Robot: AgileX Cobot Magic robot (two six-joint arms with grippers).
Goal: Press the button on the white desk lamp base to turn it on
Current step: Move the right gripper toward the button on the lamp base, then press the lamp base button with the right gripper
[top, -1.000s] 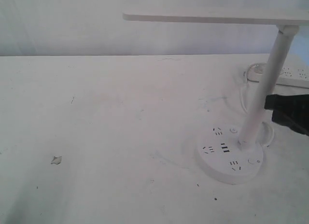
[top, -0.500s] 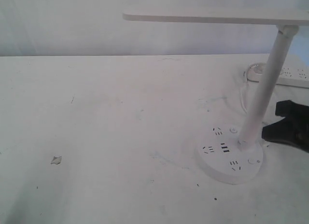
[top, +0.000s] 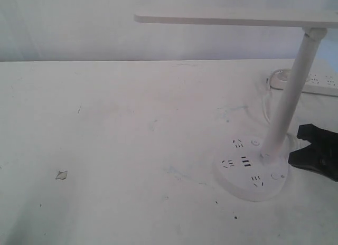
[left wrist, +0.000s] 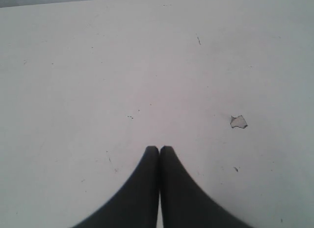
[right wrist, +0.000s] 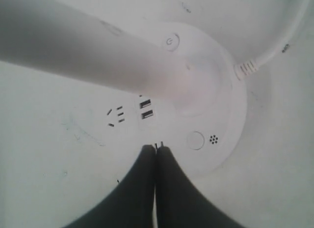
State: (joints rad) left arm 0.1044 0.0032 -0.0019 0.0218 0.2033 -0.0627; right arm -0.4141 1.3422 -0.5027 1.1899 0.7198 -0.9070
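Right wrist view shows the right gripper (right wrist: pixel 156 149) with its fingers pressed together, the tips at the white desk lamp base (right wrist: pixel 223 110), near the button (right wrist: pixel 196 140); contact I cannot tell. Only the left wrist view shows the left gripper (left wrist: pixel 159 150), also closed, above the table (left wrist: pixel 98 66).

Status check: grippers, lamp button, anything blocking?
Left gripper shut, over table. Right gripper shut, at the white desk lamp base, beside the button, not on it. Button uncovered; stem clear of it.
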